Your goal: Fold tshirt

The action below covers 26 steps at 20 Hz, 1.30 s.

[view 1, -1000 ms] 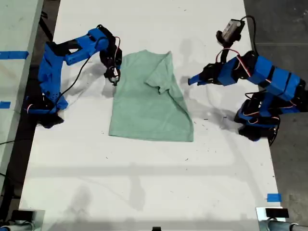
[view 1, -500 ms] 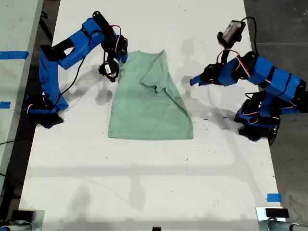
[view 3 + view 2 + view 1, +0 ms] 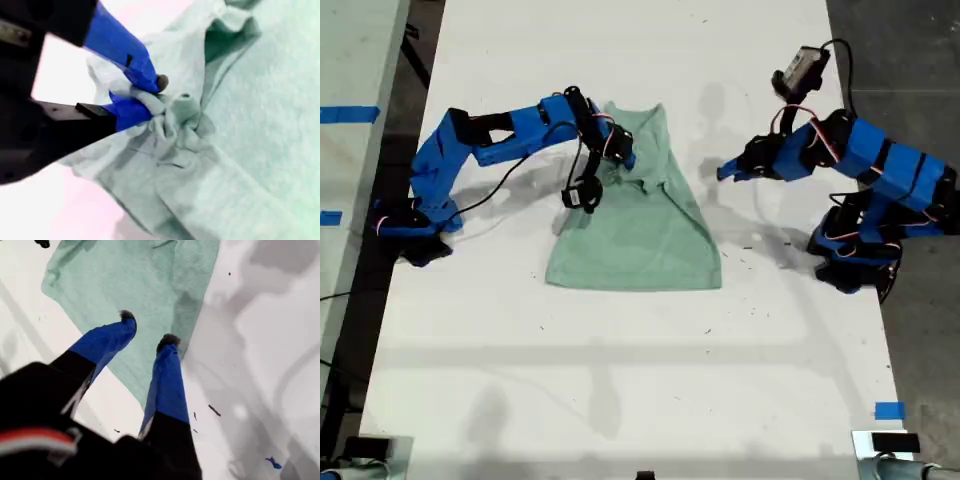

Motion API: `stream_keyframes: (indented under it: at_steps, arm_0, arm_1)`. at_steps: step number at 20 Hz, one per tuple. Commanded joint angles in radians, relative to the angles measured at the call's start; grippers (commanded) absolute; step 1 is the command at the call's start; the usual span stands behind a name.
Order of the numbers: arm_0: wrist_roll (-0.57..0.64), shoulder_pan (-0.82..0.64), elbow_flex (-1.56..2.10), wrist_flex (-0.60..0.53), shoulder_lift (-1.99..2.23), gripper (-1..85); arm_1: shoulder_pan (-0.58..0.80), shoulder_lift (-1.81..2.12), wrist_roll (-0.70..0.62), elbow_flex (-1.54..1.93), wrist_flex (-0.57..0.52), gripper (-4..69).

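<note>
While the tshirt (image 3: 635, 215) lies on the white table (image 3: 620, 380) between the two arms, my second gripper (image 3: 162, 92) has its jaws pinched on a bunched wad of cloth over the shirt's upper part, at the exterior view's left. My first gripper (image 3: 147, 327) hangs off the shirt's other edge, jaws parted and holding nothing. The step in hand looks like folding a side or sleeve inward across the body. Next, I would guess, the held cloth must be carried across and laid flat before release, without dragging the whole shirt.
</note>
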Motion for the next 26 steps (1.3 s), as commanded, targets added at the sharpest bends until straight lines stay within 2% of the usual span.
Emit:
stream_keyframes:
  at_steps: [1, 3, 7, 9, 11, 12, 15, 17, 19, 21, 23, 24, 26]
  arm_0:
    - [-0.037, -0.034, -0.092, 0.017, -0.021, 32.4]
    - [-0.048, -0.054, -0.084, 0.127, 0.063, 34.3]
    - [-0.061, -0.109, -0.038, 0.380, 0.333, 32.6]
    - [-0.095, -0.114, 0.028, 0.509, 0.460, 26.8]
    - [-0.150, -0.075, 0.153, 0.574, 0.583, 17.0]
    - [-0.183, -0.044, 0.224, 0.584, 0.638, 10.9]
    - [-0.267, 0.044, 0.463, 0.537, 0.784, 3.9]
    - [-0.325, 0.101, 0.621, 0.476, 0.874, 3.8]
    - [-0.379, 0.147, 0.715, 0.465, 0.936, 4.4]
    - [-0.416, 0.190, 0.744, 0.465, 0.962, 5.0]
    - [-0.439, 0.219, 0.761, 0.454, 0.971, 6.7]
    - [-0.443, 0.229, 0.764, 0.451, 0.971, 8.0]
    - [-0.446, 0.235, 0.773, 0.445, 0.971, 8.0]
  arm_1:
    - [-0.026, 0.055, 0.020, 0.002, -0.011, 10.5]
    - [-0.028, 0.084, 0.028, 0.026, -0.005, 10.4]
    - [-0.037, 0.104, 0.034, 0.058, 0.003, 9.9]
    - [-0.058, 0.104, 0.026, 0.049, 0.018, 10.3]
    - [-0.072, 0.095, 0.008, 0.032, 0.041, 9.3]
    - [-0.078, 0.092, 0.003, 0.026, 0.048, 5.3]
    - [-0.104, 0.072, -0.014, 0.005, 0.052, -1.6]
    - [-0.129, 0.040, -0.026, -0.014, 0.048, -1.6]
    - [-0.160, -0.006, -0.049, -0.037, 0.041, -1.1]
    - [-0.179, -0.055, -0.072, -0.066, 0.052, 3.1]
    - [-0.199, -0.106, -0.098, -0.104, 0.071, 14.9]
    - [-0.209, -0.129, -0.107, -0.112, 0.072, 18.6]
    - [-0.230, -0.167, -0.123, -0.100, 0.061, 20.9]
